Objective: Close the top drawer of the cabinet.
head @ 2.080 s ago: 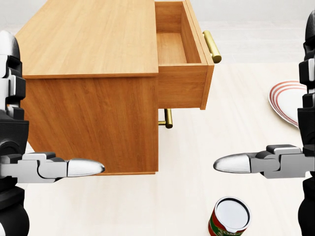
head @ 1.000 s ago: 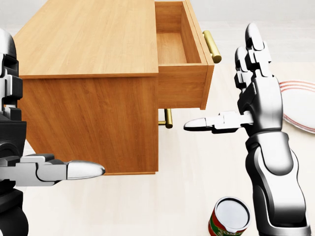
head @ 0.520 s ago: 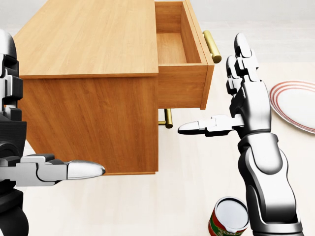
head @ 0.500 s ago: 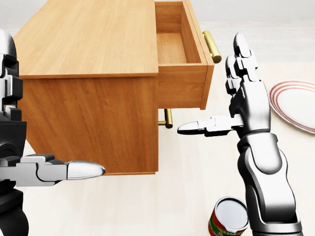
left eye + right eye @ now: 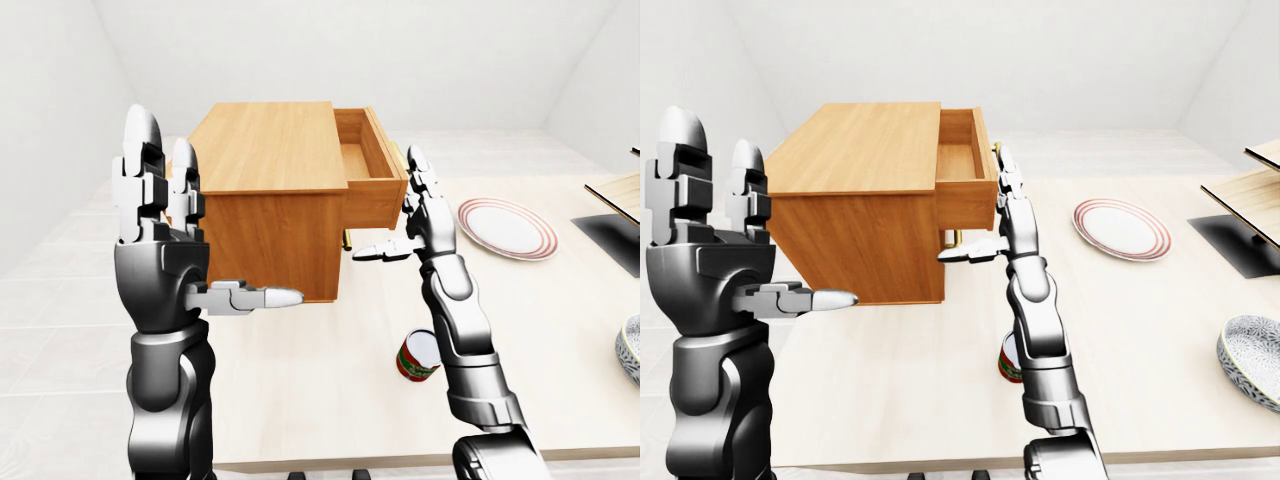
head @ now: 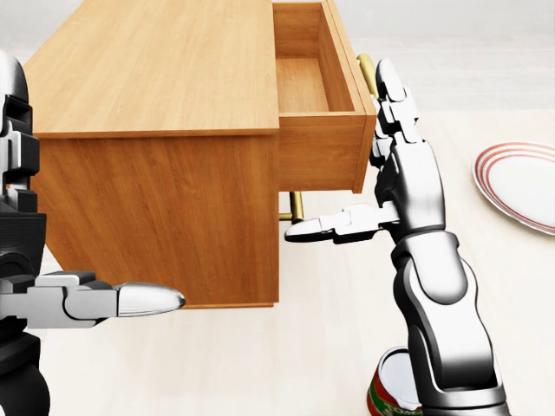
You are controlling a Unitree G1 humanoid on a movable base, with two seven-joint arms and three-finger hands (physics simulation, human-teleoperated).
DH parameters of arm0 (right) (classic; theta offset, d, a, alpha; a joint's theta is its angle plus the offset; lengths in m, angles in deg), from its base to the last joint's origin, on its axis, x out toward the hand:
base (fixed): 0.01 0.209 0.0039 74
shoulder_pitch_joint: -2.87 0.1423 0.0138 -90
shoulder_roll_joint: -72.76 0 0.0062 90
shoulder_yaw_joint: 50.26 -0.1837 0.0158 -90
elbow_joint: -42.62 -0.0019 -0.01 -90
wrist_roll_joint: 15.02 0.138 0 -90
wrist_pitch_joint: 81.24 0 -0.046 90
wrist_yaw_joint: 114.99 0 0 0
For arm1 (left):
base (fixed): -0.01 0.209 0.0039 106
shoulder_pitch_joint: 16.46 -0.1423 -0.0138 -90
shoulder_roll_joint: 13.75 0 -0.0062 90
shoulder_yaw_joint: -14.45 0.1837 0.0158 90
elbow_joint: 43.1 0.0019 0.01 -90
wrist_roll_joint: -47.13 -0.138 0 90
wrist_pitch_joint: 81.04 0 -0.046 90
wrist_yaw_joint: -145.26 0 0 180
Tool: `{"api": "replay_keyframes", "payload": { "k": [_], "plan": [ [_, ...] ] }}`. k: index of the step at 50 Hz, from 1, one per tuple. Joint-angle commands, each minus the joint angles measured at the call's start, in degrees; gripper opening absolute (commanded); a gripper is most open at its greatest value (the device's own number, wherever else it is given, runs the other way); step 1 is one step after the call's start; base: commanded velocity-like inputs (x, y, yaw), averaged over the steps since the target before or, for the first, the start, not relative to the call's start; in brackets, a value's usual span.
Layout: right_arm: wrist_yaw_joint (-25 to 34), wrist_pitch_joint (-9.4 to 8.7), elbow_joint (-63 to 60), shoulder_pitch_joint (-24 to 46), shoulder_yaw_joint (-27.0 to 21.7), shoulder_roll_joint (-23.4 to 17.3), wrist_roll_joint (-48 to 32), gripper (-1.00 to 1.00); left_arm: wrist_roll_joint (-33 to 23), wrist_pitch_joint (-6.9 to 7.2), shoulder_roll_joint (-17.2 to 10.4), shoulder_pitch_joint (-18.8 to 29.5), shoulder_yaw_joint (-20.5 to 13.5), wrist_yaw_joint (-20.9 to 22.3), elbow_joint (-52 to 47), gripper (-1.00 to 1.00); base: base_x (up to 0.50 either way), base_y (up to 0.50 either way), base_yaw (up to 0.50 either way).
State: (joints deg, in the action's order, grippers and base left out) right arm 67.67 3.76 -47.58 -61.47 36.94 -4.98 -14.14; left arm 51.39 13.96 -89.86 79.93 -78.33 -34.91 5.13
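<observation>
A wooden cabinet (image 6: 156, 87) stands on the pale table (image 6: 329, 329). Its top drawer (image 6: 316, 152) is pulled out to the right in the head view and looks empty inside. The upper part of its brass handle (image 6: 365, 66) shows above my fingers. My right hand (image 6: 397, 178) is open, with fingers upright and thumb pointing left. It stands right beside the drawer's front panel and covers the lower part of the handle; I cannot tell if it touches. My left hand (image 5: 168, 245) is open and empty, raised to the left of the cabinet.
The lower drawer's brass handle (image 6: 297, 206) shows under the open drawer. A red-labelled can (image 5: 418, 355) stands on the table by my right forearm. A red-rimmed white plate (image 6: 520, 178) lies to the right. A patterned bowl (image 5: 1252, 345) and a dark tray (image 5: 610, 235) are farther right.
My right hand has gone forward from the right edge and moved left until it stands against the drawer's front. My left hand, the drawer and the view have not moved.
</observation>
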Motion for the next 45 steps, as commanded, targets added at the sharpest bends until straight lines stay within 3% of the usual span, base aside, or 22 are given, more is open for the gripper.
{"api": "replay_keyframes", "payload": {
  "k": [1,45],
  "plan": [
    [1.1,0.00,-0.3,1.0,1.8,1.1,-0.4,1.00,0.7,0.00,0.2,-0.1,-0.2,0.4,0.3,1.00,0.00,0.00,0.01],
    [2.8,0.00,5.1,4.1,8.0,9.3,-2.0,1.00,1.4,0.00,0.1,-0.1,-0.6,0.6,0.4,1.00,0.00,0.00,0.00]
  ]
}}
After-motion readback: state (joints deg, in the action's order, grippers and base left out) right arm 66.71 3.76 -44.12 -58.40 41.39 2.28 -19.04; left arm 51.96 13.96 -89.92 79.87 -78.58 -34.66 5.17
